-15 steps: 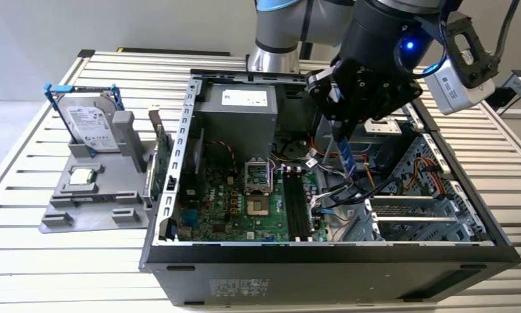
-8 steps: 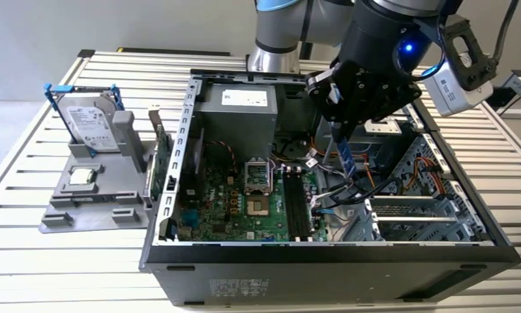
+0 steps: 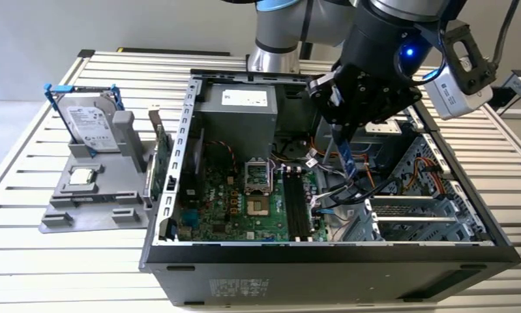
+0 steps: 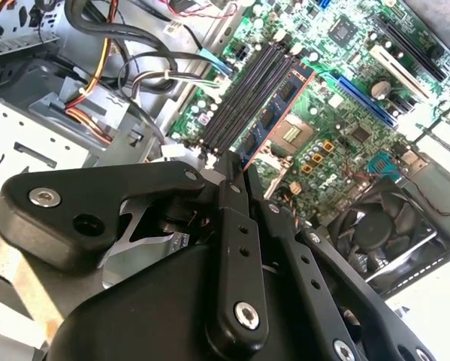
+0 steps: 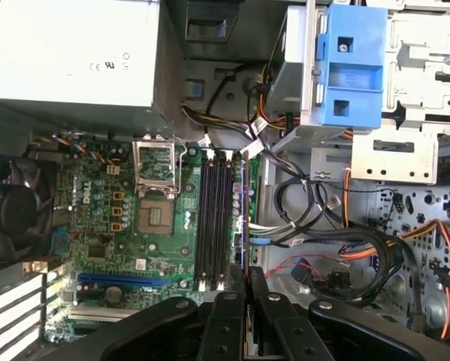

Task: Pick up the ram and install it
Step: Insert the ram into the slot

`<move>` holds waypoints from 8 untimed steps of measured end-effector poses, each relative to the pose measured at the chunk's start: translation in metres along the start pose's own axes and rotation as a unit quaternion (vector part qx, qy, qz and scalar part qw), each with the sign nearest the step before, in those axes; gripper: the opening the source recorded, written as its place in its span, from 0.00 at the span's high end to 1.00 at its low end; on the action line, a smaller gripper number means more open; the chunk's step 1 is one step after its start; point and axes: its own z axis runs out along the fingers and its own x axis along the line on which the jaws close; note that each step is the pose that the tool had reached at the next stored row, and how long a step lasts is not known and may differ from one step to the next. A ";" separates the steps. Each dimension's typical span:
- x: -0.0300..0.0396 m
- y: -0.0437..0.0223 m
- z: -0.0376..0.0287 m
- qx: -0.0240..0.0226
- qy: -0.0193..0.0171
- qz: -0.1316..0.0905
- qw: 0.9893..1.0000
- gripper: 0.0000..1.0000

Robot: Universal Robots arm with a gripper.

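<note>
In the exterior view my gripper hangs inside the open computer case, shut on the ram, a thin blue stick with black chips that points down from the fingers. The ram reaches from the fingertips toward the black memory slots on the green motherboard. Seen edge-on in the first wrist view, the ram runs parallel to the slots and just beside the outermost one, above the board. The gripper clamps its near end.
A CPU socket lies beside the slots. Bundled cables and a blue drive bracket crowd the case on the ram's other side. The power supply stands at the back. A hard drive rests in a grey stand at the exterior view's left.
</note>
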 end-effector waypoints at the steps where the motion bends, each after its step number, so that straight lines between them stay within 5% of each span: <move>1: -0.0007 0.0000 0.0006 0.000 0.000 0.000 1.000 1.00; 8: -0.0031 -0.0003 0.0030 0.000 0.001 0.000 1.000 1.00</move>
